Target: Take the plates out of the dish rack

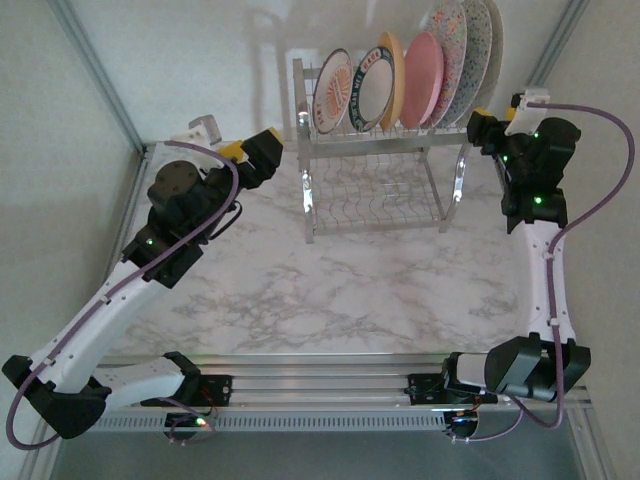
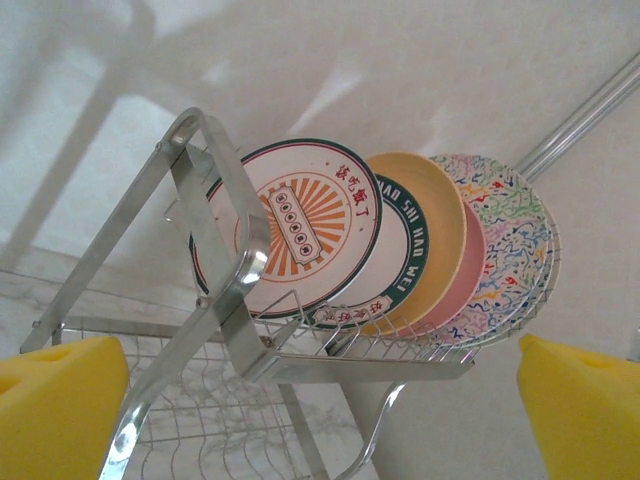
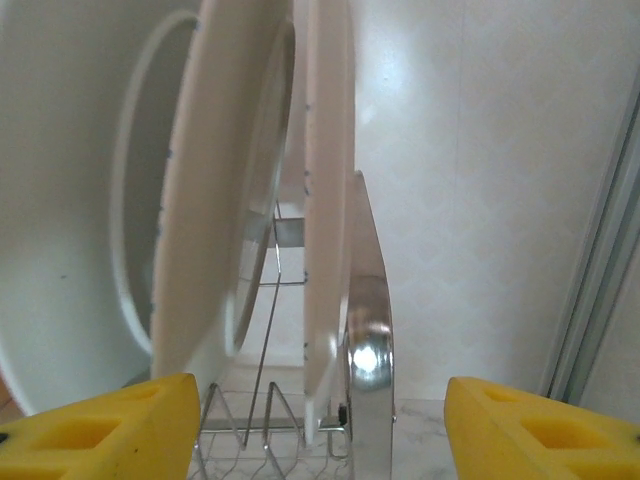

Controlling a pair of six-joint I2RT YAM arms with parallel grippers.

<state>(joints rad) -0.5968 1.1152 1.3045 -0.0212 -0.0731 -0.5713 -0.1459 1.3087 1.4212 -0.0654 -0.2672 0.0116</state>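
Note:
The chrome dish rack (image 1: 380, 175) stands at the back of the marble table. Its top tier holds upright plates: orange sunburst (image 1: 332, 92), green-rimmed (image 1: 368, 90), yellow (image 1: 393, 75), pink (image 1: 422, 80), floral (image 1: 448, 60) and grey speckled (image 1: 490, 40). My right gripper (image 1: 483, 130) is at the rack's right end. Its open jaws (image 3: 320, 430) straddle the outermost plate's edge (image 3: 328, 200) and the chrome end frame (image 3: 368, 340), touching neither. My left gripper (image 1: 262, 155) hovers open left of the rack. In its wrist view the gripper (image 2: 320, 410) faces the sunburst plate (image 2: 290, 230).
The rack's lower tier (image 1: 375, 200) holds nothing. A wall stands close behind the rack, and metal corner posts (image 1: 100, 70) rise at both back corners. Open marble tabletop (image 1: 350, 290) lies in front of the rack.

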